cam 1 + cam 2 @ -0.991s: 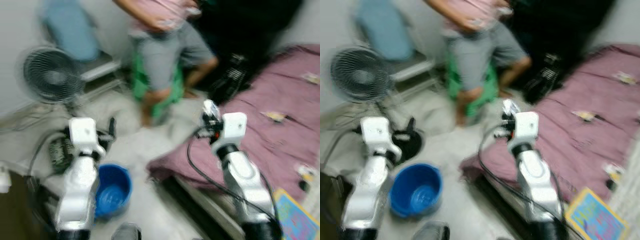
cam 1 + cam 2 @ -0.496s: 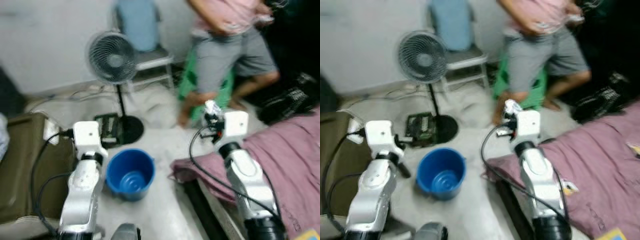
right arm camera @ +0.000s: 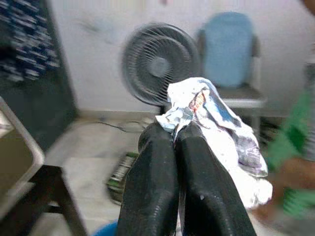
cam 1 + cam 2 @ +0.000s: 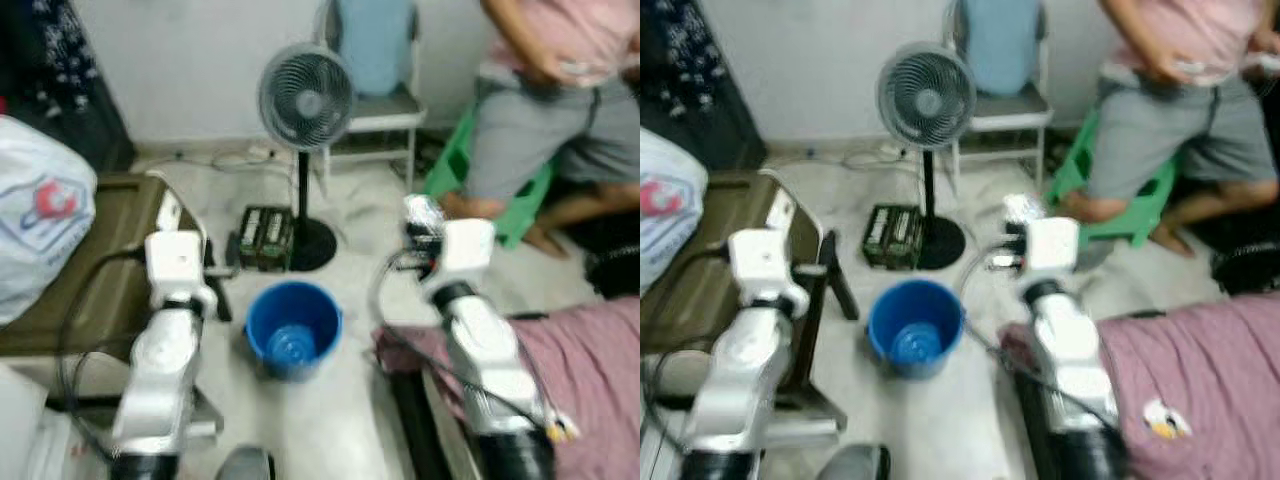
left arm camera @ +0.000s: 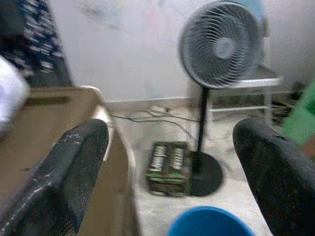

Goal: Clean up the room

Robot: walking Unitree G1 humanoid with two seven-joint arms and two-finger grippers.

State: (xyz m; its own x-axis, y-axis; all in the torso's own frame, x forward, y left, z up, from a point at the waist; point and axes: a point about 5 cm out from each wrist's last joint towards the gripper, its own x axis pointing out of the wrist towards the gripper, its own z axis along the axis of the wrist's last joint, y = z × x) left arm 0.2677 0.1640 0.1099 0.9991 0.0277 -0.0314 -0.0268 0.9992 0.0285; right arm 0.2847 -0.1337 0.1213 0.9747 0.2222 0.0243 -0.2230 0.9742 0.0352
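1. Right gripper (image 3: 172, 135) raised in front, jaws pressed together on a crumpled silver wrapper (image 3: 216, 128).
2. Left gripper (image 5: 172, 147) empty, jaws wide apart.
3. Blue bucket (image 4: 293, 325) on the floor between both arms, near a standing fan (image 4: 306, 95).
4. Person (image 4: 545, 110) seated on a green stool (image 4: 450, 170).

Open floor around blue bucket (image 4: 293, 328). Obstacles: fan (image 4: 305, 98) and its base behind it, brown table (image 4: 90, 260) at left, bed (image 4: 590, 380) at right, person (image 4: 555, 110) beyond.
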